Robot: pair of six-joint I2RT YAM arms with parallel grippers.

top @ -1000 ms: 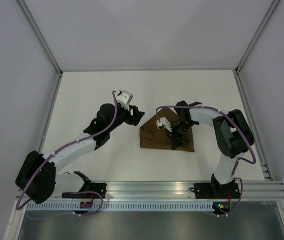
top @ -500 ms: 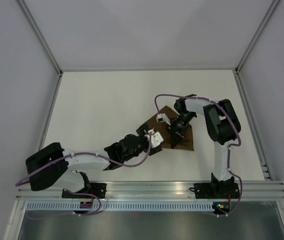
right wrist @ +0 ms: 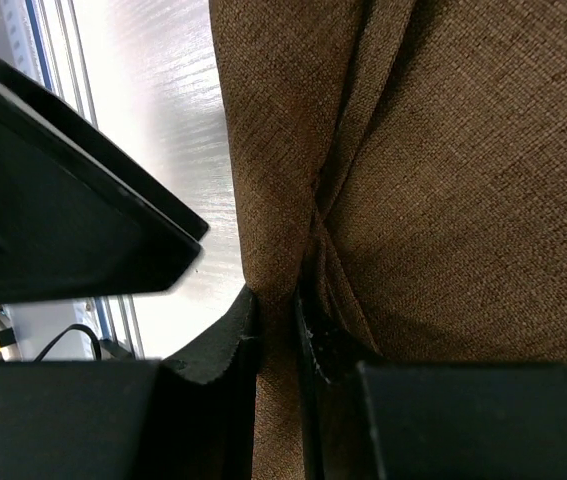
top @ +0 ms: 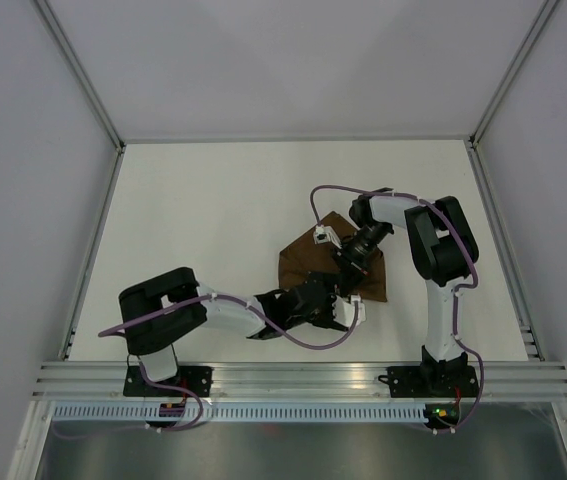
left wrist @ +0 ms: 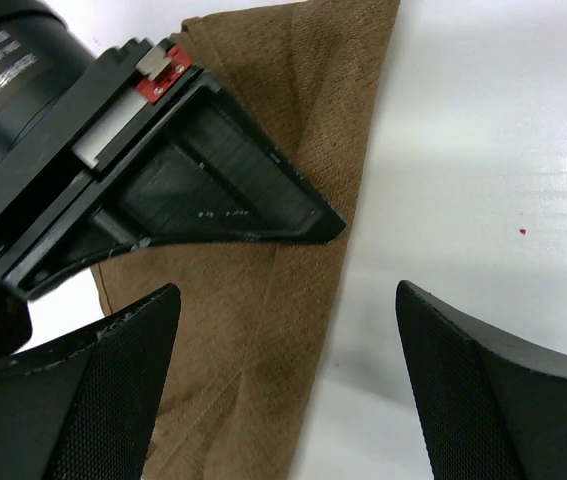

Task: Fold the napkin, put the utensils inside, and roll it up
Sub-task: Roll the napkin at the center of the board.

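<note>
1. Brown napkin [top: 301, 268] folded into a rough five-sided house shape, flat on the white counter [top: 213, 200], right of centre, apex toward the far side.
2. Right arm [top: 433, 250] bent over from its base at the near right, wrist down on the right half of the cloth.
3. Right jaws clenched on the napkin: in the right wrist view, two black fingertips [right wrist: 213, 345] close together, a raised ridge of brown fabric [right wrist: 443, 200] pinched between them.
4. Left arm [top: 223, 315] stretched low along the near side of the counter, reaching rightward, its tip at the napkin's near edge, just beside the right arm's wrist.
5. Left jaws released and spread wide, grasping nothing: in the left wrist view, one textured finger [left wrist: 93, 400] on the cloth side, the other over bare counter [left wrist: 463, 150].
6. Between those two fingers, the long edge of the napkin [left wrist: 253, 330] running up the view, with overlapping layers and a diagonal crease.
7. Same view, higher up: of the right jaws, a black wedge-shaped pad [left wrist: 213, 190] pressed against the fabric.
8. Right wrist view, left side: a dark slab of the left arm's tip, close above glossy counter [right wrist: 153, 100], near the pinched fold.
9. Aluminium rail [top: 303, 372] along the near edge, both arm bases bolted to it.
</note>
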